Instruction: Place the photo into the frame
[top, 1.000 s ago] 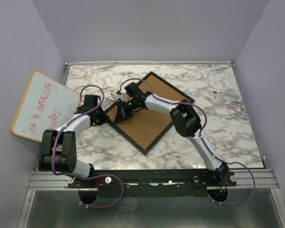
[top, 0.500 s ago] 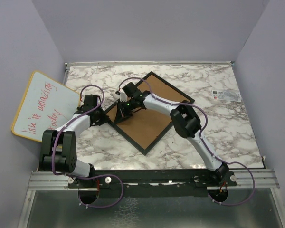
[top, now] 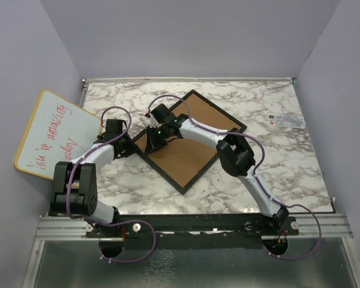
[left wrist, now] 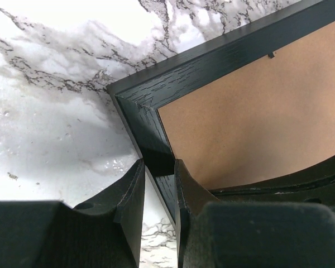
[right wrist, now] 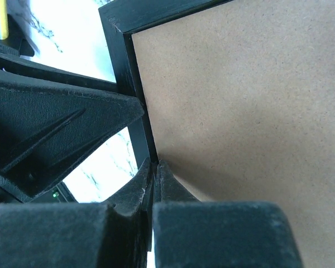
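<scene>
The frame [top: 162, 171] lies face down on the marble table, its black rim around a brown backing board [top: 189, 153]. My left gripper [top: 135, 144] is shut on the rim near the frame's left corner; the left wrist view shows the rim [left wrist: 212, 61] pinched between the jaws of that gripper [left wrist: 159, 164]. My right gripper [top: 153, 139] is shut, its tips [right wrist: 155, 166] resting where the rim [right wrist: 123, 61] meets the board [right wrist: 240, 111], with nothing seen between them. The photo is hidden.
A yellow-rimmed whiteboard [top: 54, 135] with red writing leans off the table's left side. A small white card [top: 284, 120] lies at the back right. Purple walls close in the marble table [top: 276, 174] on three sides.
My right gripper has crept a little up and left along the frame's inner edge and closed fully. The left gripper and the frame have stayed put.
</scene>
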